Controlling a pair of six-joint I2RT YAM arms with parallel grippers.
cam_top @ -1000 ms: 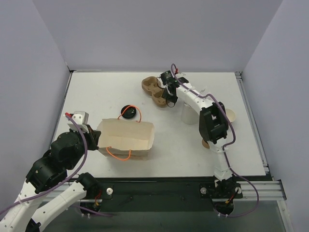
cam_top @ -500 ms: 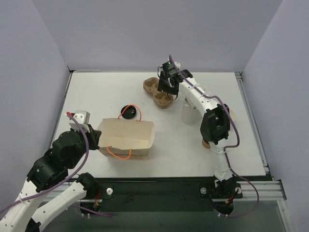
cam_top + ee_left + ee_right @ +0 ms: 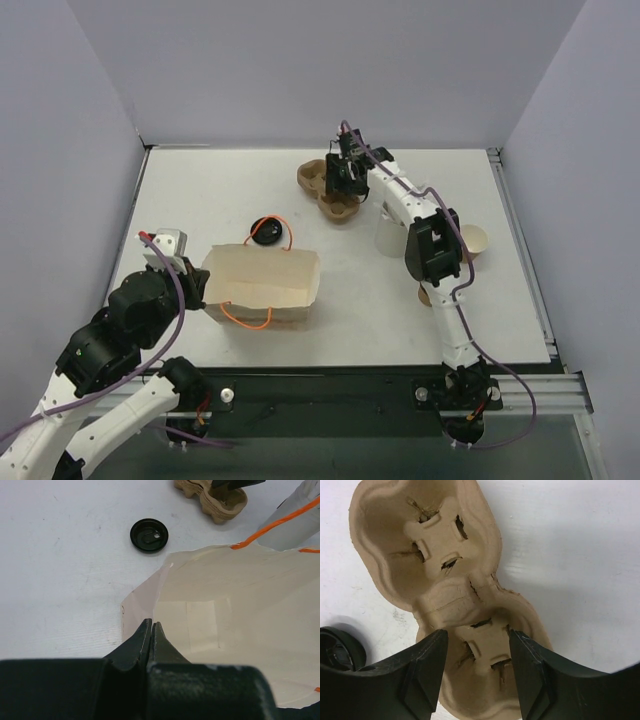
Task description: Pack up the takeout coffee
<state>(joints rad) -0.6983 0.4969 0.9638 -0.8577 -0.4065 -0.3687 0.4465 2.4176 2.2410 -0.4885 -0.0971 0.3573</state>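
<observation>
Takeout coffee (image 3: 477, 240) sits on the right side of the counter (image 3: 200, 190), partly hidden behind the right arm, well apart from the paper bag (image 3: 295, 303). Right tool (image 3: 477, 650) hangs open, its fingers astride one hole of the cup carrier (image 3: 385, 545). Left tool (image 3: 151, 630) is pinched closed on the bag's rim.

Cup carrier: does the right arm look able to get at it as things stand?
Probably yes. The right gripper hangs open right over the cup carrier, its fingers either side of one well, with nothing in the way.
</observation>
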